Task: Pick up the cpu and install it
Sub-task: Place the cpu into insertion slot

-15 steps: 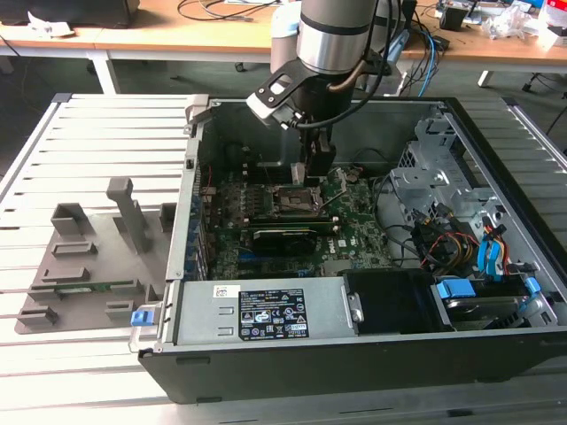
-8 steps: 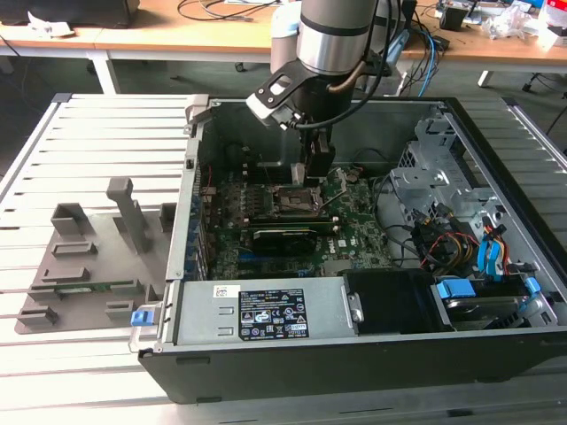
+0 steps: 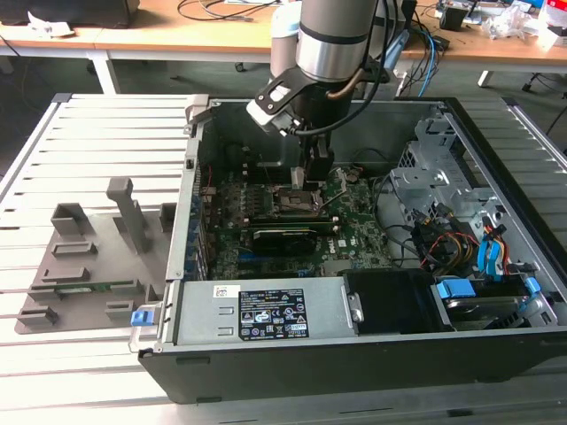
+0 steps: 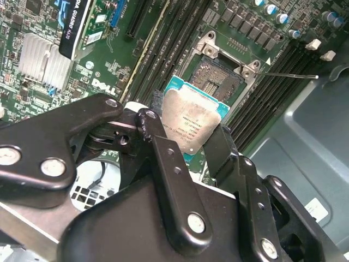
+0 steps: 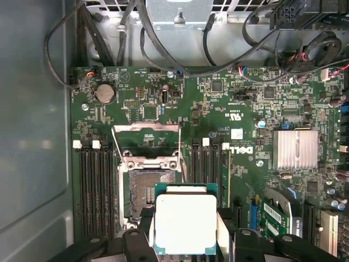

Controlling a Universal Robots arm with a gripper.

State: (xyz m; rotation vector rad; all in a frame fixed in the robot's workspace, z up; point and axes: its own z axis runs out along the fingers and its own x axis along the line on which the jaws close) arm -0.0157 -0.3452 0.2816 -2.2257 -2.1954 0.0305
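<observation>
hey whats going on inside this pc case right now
A robot arm's gripper is shut on the cpu, gripping it by its edges inside the open computer case. The chip hangs over the motherboard, close to the socket. The socket's cover frame is flipped up and its contact area lies bare. The cpu is not yet seated in it.

The cpu (image 5: 182,222) is a flat square chip with a silvery metal top and a teal-green border. It is clamped at two opposite edges between the gripper fingers (image 4: 163,155). It sits metal side up above the open socket (image 5: 146,195), not seated.
</observation>
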